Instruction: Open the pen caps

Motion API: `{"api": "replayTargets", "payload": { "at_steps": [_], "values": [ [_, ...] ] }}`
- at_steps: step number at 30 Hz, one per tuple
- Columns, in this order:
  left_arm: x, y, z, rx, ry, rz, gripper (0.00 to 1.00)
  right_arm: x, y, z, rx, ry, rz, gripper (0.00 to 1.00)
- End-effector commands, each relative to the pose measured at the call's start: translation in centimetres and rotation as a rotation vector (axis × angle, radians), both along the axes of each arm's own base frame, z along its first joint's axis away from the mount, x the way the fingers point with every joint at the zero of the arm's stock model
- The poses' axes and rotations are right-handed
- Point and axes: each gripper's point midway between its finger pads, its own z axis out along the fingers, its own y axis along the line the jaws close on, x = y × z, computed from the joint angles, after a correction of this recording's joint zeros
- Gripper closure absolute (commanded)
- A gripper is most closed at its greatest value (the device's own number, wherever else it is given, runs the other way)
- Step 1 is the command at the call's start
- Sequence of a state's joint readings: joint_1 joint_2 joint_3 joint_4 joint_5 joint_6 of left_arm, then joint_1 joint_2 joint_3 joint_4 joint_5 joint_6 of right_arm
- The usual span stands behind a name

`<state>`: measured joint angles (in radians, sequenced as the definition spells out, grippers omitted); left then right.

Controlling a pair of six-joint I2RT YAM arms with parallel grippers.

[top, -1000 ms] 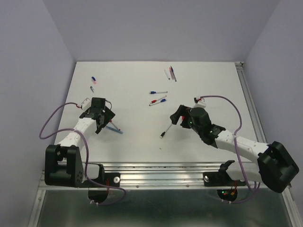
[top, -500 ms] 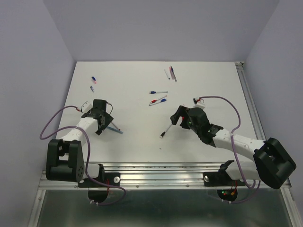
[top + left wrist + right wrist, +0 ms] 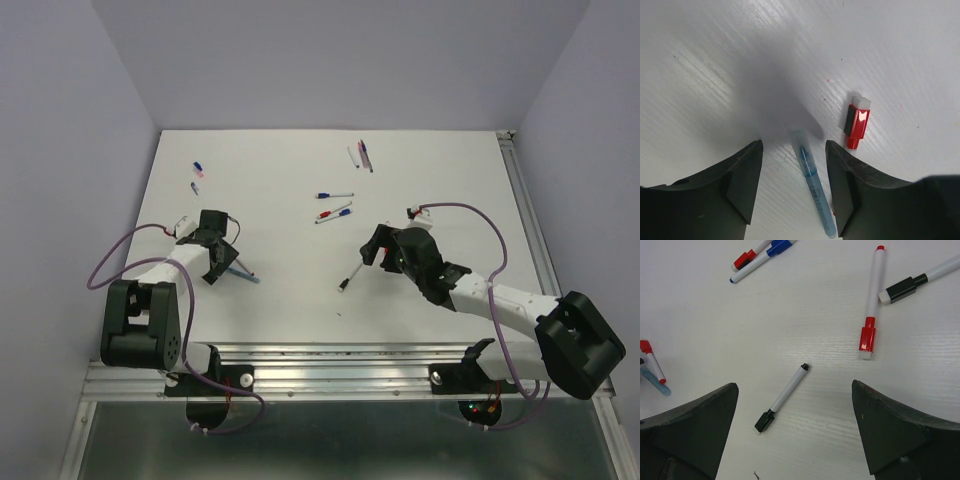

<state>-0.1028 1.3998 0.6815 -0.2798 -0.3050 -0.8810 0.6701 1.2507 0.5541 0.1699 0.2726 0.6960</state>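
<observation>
Your left gripper (image 3: 794, 150) gapes over a blue pen (image 3: 812, 192); your right gripper (image 3: 794, 387) gapes over a black cap (image 3: 764, 421).

Pale blue pen (image 3: 812, 195) ran off the bottom edge; below the red cap (image 3: 856, 122), the left gripper's right pincer (image 3: 794, 146) hid the rest.

The left arm (image 3: 160, 268) and right arm (image 3: 510, 305) each have white tubular links between chunky black joint housings, trailed by a looping purple cable (image 3: 460, 206). The left gripper (image 3: 794, 150) and right gripper (image 3: 794, 387) carry broad, matte-black, wedge-shaped fingers (image 3: 742, 180). Tiny red and green lights (image 3: 490, 405) glow below the right base.
</observation>
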Motion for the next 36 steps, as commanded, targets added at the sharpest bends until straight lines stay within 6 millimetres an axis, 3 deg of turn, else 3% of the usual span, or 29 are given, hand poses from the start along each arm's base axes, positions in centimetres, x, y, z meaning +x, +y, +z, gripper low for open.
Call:
{"api": "replayTargets", "payload": {
  "at_steps": [1,4,16,25,36],
  "values": [
    [0.2,-0.2,-0.8,-0.015,0.015,0.009,0.38,0.4,0.5,1.0,0.006,-0.045,0.011,0.0],
    [-0.1,-1.0,-1.5,-0.054,0.032,-0.014,0.41,0.5,0.4,0.9,0.003,-0.043,0.005,0.0],
    [-2.6,-1.2,-3.6,-0.039,0.125,-0.042,0.44,0.6,0.6,0.4,-0.004,-0.034,0.006,0.0],
    [-3.8,-2.3,-3.8,-0.038,0.209,-0.137,0.47,0.7,0.2,0.0,-0.03,-0.035,-0.001,0.0],
    [-5.0,-1.6,-3.3,0.013,0.293,-0.1,0.51,0.9,-0.3,-0.1,-0.054,-0.047,-0.012,0.0]
  ]
}}
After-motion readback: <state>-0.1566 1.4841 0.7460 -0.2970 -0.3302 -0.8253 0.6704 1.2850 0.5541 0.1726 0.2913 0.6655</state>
